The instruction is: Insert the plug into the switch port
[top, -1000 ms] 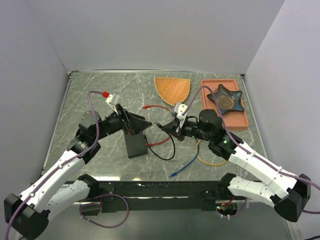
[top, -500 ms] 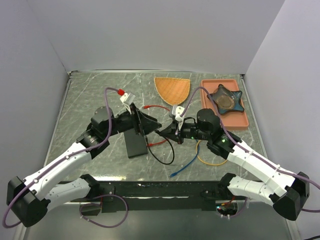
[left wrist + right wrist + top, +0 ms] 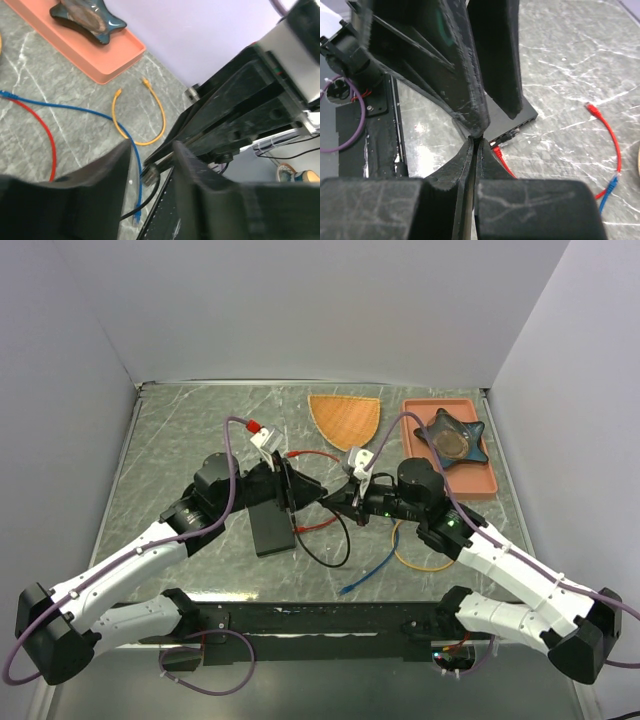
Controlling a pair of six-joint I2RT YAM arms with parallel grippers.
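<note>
The flat black switch [image 3: 268,532] lies left of centre, its row of ports [image 3: 517,131] along one long edge; a black plug and a red plug [image 3: 496,149] sit at that edge. My right gripper [image 3: 331,501] [image 3: 475,141] is shut on the plug [image 3: 150,173] of a black cable, held above the table. My left gripper [image 3: 317,492] [image 3: 152,150] meets it tip to tip. Its jaws straddle the plug with a gap on each side. In the right wrist view the left fingers [image 3: 495,60] hang just beyond my shut tips.
An orange tray [image 3: 480,480] with a dark star-shaped dish [image 3: 452,437] stands at the back right, beside an orange fan-shaped piece [image 3: 345,418]. A yellow cable loop [image 3: 420,560], a blue cable [image 3: 370,575], red cables [image 3: 312,453] and the black cable's loop [image 3: 335,552] lie around the switch.
The left arm has swung right and forward to the right gripper, and its jaws have narrowed around the plug. The right gripper has barely moved and stays shut.
</note>
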